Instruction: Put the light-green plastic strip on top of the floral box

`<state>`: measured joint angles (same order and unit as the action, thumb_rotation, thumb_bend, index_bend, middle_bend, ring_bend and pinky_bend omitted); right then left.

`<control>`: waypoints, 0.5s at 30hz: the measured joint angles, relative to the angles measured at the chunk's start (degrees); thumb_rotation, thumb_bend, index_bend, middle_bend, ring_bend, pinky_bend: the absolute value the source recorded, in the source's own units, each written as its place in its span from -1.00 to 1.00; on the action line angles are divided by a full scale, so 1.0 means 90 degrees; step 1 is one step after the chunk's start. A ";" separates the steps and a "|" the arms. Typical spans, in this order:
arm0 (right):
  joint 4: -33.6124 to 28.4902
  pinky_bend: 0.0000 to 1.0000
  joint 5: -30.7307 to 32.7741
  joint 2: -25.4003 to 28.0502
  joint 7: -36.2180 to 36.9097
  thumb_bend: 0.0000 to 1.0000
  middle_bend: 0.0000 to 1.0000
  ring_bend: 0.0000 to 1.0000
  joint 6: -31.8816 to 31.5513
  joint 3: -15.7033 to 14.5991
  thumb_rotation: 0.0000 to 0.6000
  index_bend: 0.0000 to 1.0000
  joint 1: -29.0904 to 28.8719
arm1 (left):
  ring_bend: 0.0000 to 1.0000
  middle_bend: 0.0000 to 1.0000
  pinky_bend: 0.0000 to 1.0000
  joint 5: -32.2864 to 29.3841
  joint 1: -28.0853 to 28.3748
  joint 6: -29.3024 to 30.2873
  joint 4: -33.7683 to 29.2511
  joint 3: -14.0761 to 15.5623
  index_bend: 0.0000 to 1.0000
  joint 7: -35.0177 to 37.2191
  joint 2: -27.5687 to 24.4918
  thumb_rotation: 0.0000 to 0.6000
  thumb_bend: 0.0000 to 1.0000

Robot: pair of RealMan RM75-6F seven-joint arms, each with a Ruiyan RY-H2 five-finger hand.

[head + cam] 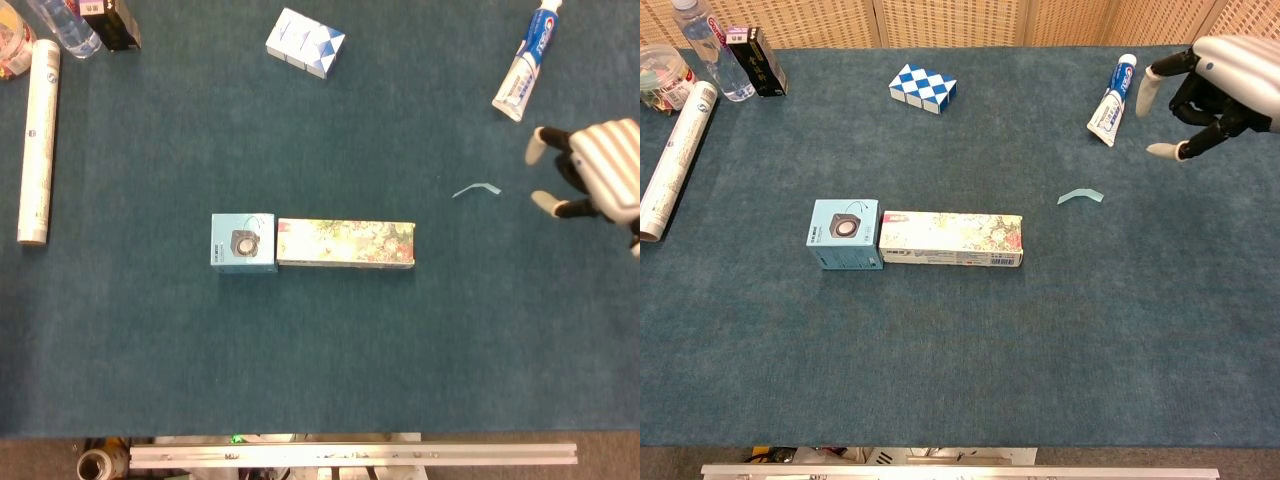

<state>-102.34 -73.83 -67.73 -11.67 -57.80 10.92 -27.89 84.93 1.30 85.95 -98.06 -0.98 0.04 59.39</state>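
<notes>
The floral box [346, 244] lies flat near the middle of the blue-green table cloth [300, 360], with its long side running left to right. I take this box as the landmark. A small light-blue box with a speaker picture [243, 242] touches the left end of the floral box.

The light-green plastic strip [476, 189] lies on the cloth to the right of the floral box and a little farther back, well apart from it. It is slightly curved, and nothing touches it.

The right hand [590, 172] is above the cloth, farther right of the floral box than the strip, near the strip but not touching it. Its fingers [1147, 93] are spread apart and hold nothing. The left hand does not show in either view.

Behind the floral box and to the right, a toothpaste tube [525, 66] lies beyond the strip. Behind the floral box, a blue-and-white checkered block [305, 43] lies near the far edge. Far to the left of the floral box lies a long white roll [38, 140], with a clear bottle [709, 50] and a black carton [760, 60] behind it.
</notes>
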 measured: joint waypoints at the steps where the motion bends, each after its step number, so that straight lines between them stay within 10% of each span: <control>1: 0.0056 1.00 0.0082 -0.0066 -0.0065 -0.64 0.95 1.00 0.0057 0.0003 1.00 -0.01 -0.0057 | -0.80 -0.75 -1.00 0.0005 0.0006 -0.0003 0.0001 -0.0002 -0.74 0.0000 0.0006 1.00 -0.60; 15: 0.1107 1.00 0.0903 -0.1224 -0.0991 -0.54 0.95 1.00 0.0492 -0.0135 1.00 0.08 -0.0719 | -0.80 -0.75 -1.00 0.0007 0.0048 -0.0053 0.0014 -0.0012 -0.74 -0.0018 0.0059 1.00 -0.60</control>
<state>-92.38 -65.70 -78.75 -20.59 -53.37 9.71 -34.35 85.00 1.73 85.48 -97.93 -1.08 -0.12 59.92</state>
